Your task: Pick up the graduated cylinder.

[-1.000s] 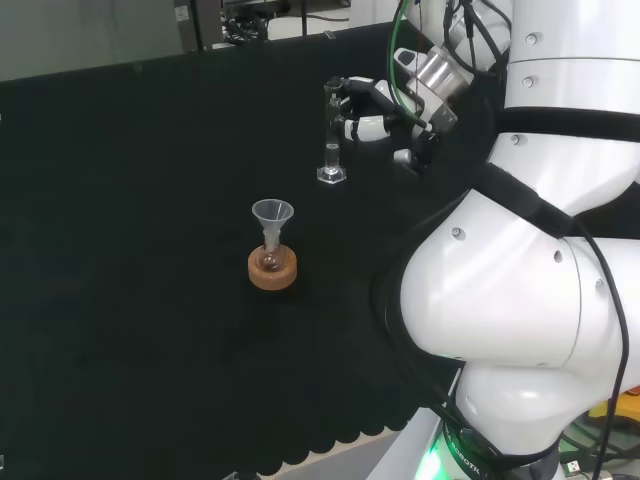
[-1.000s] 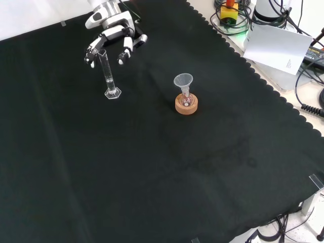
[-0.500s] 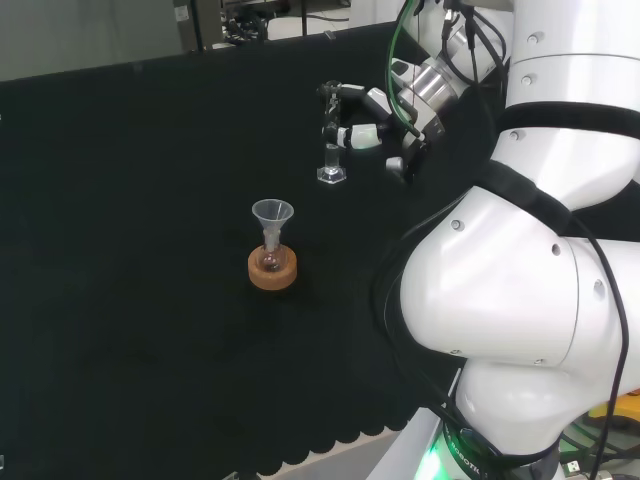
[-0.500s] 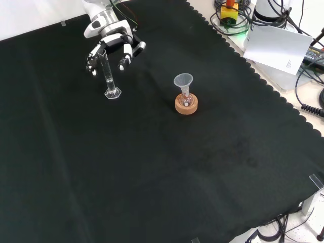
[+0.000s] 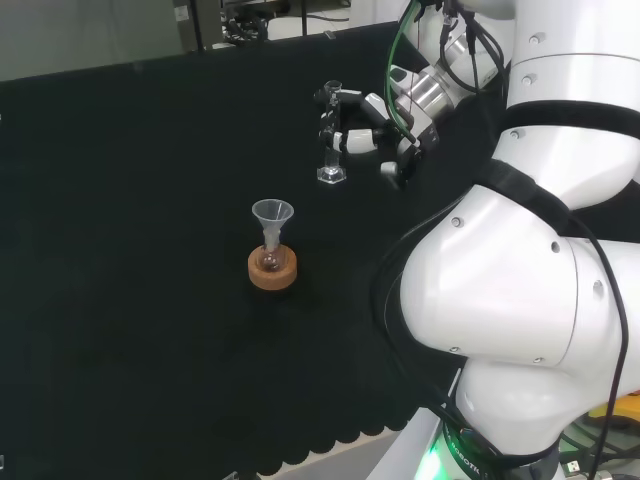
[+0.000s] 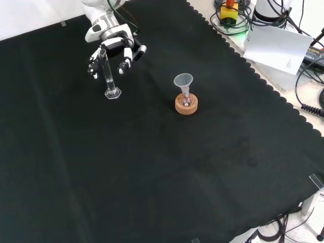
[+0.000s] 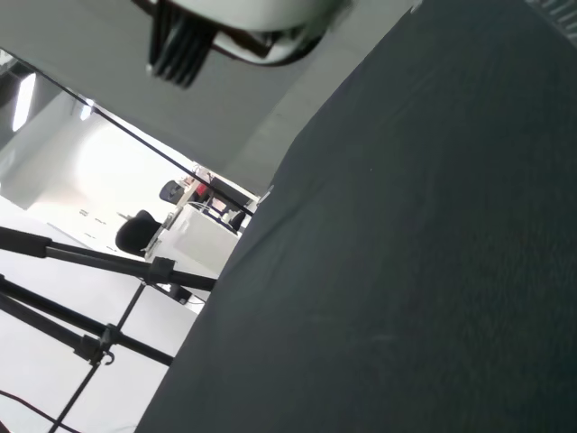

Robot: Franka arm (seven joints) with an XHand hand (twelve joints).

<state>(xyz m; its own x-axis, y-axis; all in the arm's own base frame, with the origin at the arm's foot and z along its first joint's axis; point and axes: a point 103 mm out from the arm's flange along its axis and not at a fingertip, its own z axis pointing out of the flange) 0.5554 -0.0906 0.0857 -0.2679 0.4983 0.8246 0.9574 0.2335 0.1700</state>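
Observation:
The graduated cylinder (image 6: pixel 108 77) is a thin clear tube on a hexagonal foot, upright on the black cloth at the upper left of the front view. In the head view the cylinder (image 5: pixel 331 150) stands beyond the middle. My hand (image 6: pixel 112 46) reaches down over its top, and the fingers (image 6: pixel 93 63) and the thumb spread on either side of the tube, relaxed, not closed on it. In the head view the hand (image 5: pixel 365 133) is just right of the tube, with fingertips at its upper part. The wrist view holds a blurred white part of the hand (image 7: pixel 243 20) above cloth.
A clear funnel sits in a small flask on a cork ring (image 6: pixel 186 104), right of the cylinder in the front view; the cork ring (image 5: pixel 272 270) is nearer in the head view. The arm's white links (image 5: pixel 520 300) fill the head view's right. Paper (image 6: pixel 276 46) and cables lie beyond the cloth's scalloped edge.
The hand has come lower and closer, so its fingers now straddle the cylinder's upper part. The cylinder and the funnel have stayed put.

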